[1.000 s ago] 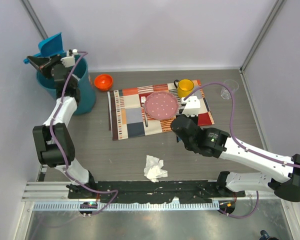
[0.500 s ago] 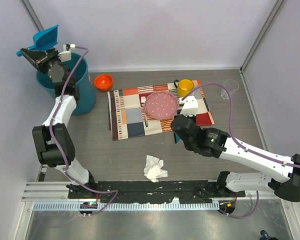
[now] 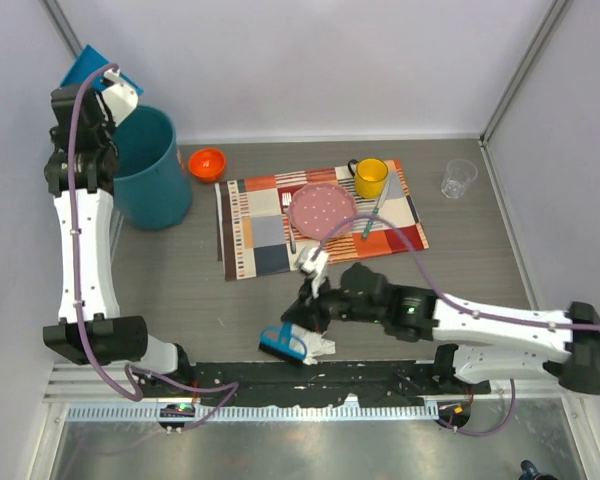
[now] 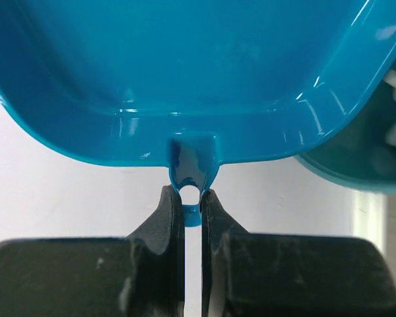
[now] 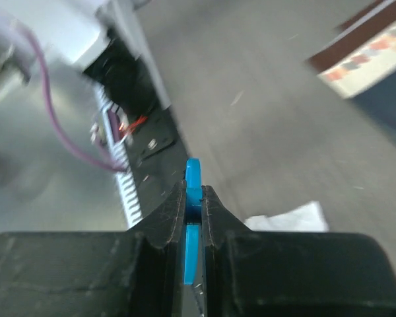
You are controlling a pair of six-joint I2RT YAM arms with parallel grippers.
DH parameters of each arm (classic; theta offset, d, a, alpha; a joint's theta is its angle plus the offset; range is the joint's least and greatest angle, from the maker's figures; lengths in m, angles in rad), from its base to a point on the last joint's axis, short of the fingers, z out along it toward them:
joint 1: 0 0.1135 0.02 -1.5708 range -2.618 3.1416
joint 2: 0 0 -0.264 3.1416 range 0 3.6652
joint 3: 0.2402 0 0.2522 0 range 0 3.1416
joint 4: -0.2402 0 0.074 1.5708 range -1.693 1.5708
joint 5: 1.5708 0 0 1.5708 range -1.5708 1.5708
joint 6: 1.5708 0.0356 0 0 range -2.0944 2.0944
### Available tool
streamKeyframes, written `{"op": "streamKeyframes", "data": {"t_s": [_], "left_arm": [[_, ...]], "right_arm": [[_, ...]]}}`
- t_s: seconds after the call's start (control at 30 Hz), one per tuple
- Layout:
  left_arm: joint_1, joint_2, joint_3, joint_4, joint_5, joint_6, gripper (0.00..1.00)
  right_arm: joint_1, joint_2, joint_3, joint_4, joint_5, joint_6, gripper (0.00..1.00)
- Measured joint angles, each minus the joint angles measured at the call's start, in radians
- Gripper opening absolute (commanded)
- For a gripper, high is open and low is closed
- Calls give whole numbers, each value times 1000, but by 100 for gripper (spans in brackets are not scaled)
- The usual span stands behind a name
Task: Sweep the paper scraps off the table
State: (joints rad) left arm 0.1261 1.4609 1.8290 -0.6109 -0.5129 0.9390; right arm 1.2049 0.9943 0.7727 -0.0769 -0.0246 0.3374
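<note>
One paper scrap [image 5: 287, 218] lies just beside the brush [image 5: 193, 173] in the right claw [image 5: 193, 197].

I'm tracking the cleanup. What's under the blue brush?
A white paper scrap pokes out beside the brush, on the table. The brush, held by the right gripper, covers the rest of it, so its full extent is hidden.

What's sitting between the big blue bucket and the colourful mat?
A small orange bowl, on the table between bucket and mat, shown in the top view.
</note>
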Motion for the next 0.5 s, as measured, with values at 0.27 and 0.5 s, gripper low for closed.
{"op": "streamKeyframes", "data": {"t_s": [0.27,0.5], "left_arm": [[0,45,72,-461,245,-208,0],[-24,25,24,-609,361,-232,0]], "right_arm": [[110,298,40,2,-182,-116,1],[113,278,55,-112,149,-179,1]]}}
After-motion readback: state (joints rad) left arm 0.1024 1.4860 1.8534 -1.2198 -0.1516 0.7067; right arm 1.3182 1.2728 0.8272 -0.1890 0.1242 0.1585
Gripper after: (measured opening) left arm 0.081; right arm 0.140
